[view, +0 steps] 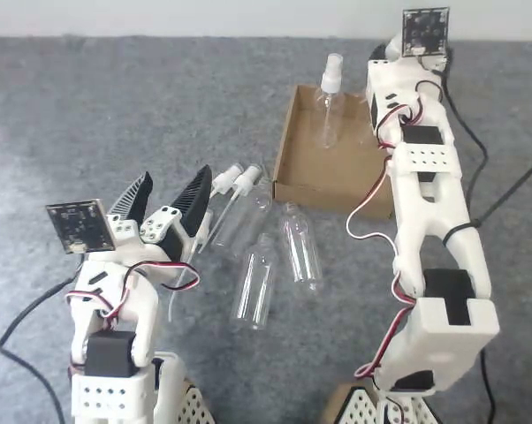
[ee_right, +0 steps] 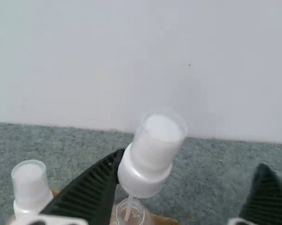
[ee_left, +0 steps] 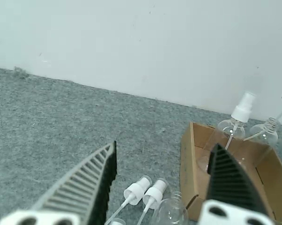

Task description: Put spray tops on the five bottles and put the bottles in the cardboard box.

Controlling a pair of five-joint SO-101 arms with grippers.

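Carpet (view: 116, 115), grey, up to a white wall (ee_left: 131, 42); cardboard box (view: 328, 197) on it; left and right jaws wide apart.

You've got two arms in white printed shells: left arm (view: 116, 291), right arm (view: 434, 221). Black servo blocks (view: 447, 287) are set into the links. Fingers (view: 195, 199) are black, tapered and ribbed. Each wrist has a square black camera board (view: 75, 225) with a centre lens. Red-white-black wire bundles (view: 372, 199) run along the joints, and thicker black cables (view: 505, 190) trail off. Brackets (view: 425, 157) show rows of small holes.
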